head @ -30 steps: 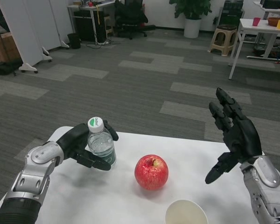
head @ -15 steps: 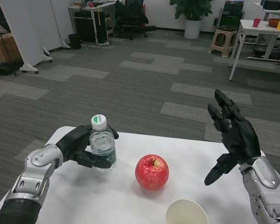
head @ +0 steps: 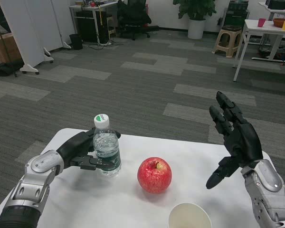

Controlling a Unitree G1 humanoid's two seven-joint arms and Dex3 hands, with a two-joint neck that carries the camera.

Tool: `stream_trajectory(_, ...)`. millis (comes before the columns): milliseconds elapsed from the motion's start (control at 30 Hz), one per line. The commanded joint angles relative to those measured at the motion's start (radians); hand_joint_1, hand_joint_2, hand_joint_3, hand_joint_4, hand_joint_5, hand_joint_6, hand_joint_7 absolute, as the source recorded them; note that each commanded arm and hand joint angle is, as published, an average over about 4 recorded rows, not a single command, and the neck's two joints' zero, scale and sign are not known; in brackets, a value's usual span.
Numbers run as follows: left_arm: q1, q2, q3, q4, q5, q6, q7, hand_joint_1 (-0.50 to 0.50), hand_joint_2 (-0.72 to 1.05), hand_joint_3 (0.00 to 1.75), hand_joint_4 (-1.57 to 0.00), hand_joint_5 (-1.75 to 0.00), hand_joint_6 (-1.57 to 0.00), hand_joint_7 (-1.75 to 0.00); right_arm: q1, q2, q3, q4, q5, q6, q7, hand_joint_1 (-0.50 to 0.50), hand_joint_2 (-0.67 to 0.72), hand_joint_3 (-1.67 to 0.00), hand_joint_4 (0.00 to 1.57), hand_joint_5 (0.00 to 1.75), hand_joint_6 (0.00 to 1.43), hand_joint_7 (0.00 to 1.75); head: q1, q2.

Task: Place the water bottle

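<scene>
I've got the left hand wrapped around the water bottle, fingers curled on its lower body, thumb side in front. Bottle is upright, white-and-green cap on, sitting near the table's far-left corner; can't tell if its base touches the surface or hangs just above it. My right hand is raised over the right edge, fingers spread and pointing up, holding nothing. Clutter: red apple stands mid-table, just right of the bottle, small gap between them, not touching. White paper cup at the near edge, right of and in front of the apple, open mouth up, partly cut off by the frame. So right of the bottle the apple blocks first, then the cup nearer me. Beyond the table I see grey carpet floor, a potted plant, a stool, a white side table with cups at far right, an office chair and white partitions far left.
</scene>
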Motion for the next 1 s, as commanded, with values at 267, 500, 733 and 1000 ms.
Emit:
stream_trajectory(267, 0.02, 0.01, 0.008, 0.006, 0.005, -0.024, -0.003, -0.5, 0.65, 0.09, 0.0, -1.39, 0.0, -0.66, -0.009, 0.008, -0.002, -0.005, -0.002, 0.004, -0.002, -0.46, 0.34, 0.0, 0.0, 0.0, 0.0, 0.0, 0.01, 0.008)
stream_trajectory(500, 0.02, 0.009, 0.01, 0.008, 0.002, -0.032, 0.002, -0.5, -0.37, 0.09, 0.0, -1.33, 0.0, -0.52, -0.014, 0.008, -0.002, -0.001, -0.002, 0.006, -0.002, -0.46, 0.34, 0.0, 0.0, 0.0, 0.0, 0.0, 0.013, 0.003)
stream_trajectory(733, 0.018, 0.002, 0.01, 0.007, -0.017, -0.052, 0.024, -0.5, -0.64, 0.09, 0.0, -0.82, 0.0, -0.31, -0.017, 0.007, -0.002, 0.005, -0.002, 0.006, -0.002, -0.46, 0.34, 0.0, 0.0, 0.0, 0.0, 0.0, 0.015, -0.007)
stream_trajectory(1000, 0.02, -0.005, 0.039, 0.007, -0.176, -0.116, 0.131, -0.5, -0.64, 0.09, 0.0, -0.51, 0.0, -0.21, -0.016, 0.006, -0.004, 0.007, -0.001, 0.006, -0.002, -0.46, 0.34, 0.0, 0.0, 0.0, 0.0, 0.0, 0.017, -0.012)
